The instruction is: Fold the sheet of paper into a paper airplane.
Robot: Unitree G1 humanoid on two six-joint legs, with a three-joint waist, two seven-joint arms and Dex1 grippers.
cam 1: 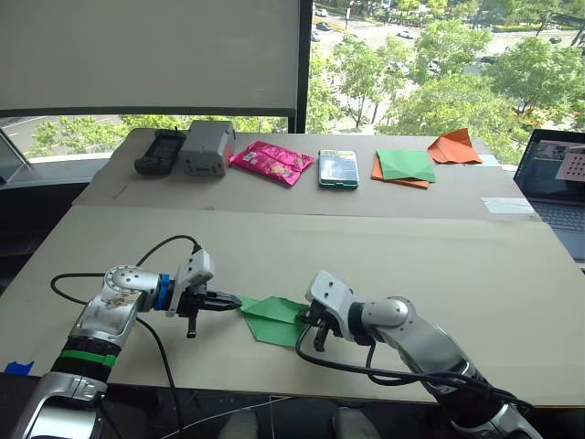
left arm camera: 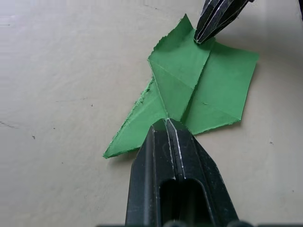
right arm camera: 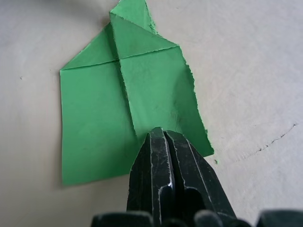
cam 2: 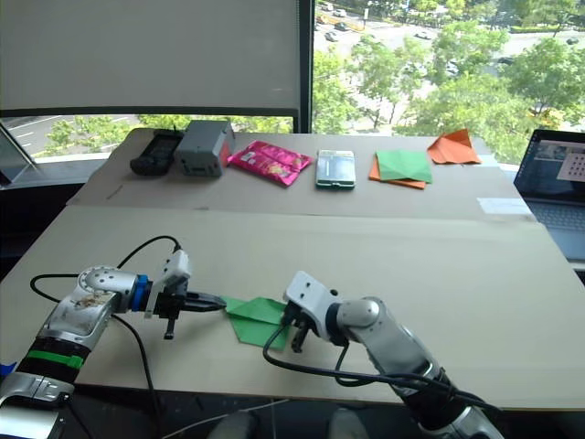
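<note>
Bright green, crease-lined sheet of paper (cam 1: 272, 317) lies on the pale beige surface (cam 1: 384, 247) between black pincers, while beyond it sit a magenta packet (cam 1: 271, 161), green-over-orange sheets (cam 1: 403, 167) and an orange plane (cam 1: 454, 147).

No legible text, label, brand or number anywhere.

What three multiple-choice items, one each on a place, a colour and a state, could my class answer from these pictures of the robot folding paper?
1. Where does the sheet of paper lie?
A. between the two grippers
B. on the laptop
C. beside the window

2. What colour is the snack packet at the back?
A. blue
B. pink
C. white

3. How do the left gripper and right gripper stand?
A. both wide open
B. one open
C. both shut at the paper's edges

Answers: 1 A, a gripper at each end; 2 B, clearly pink; 3 C, fingers together in both wrist views.
</note>
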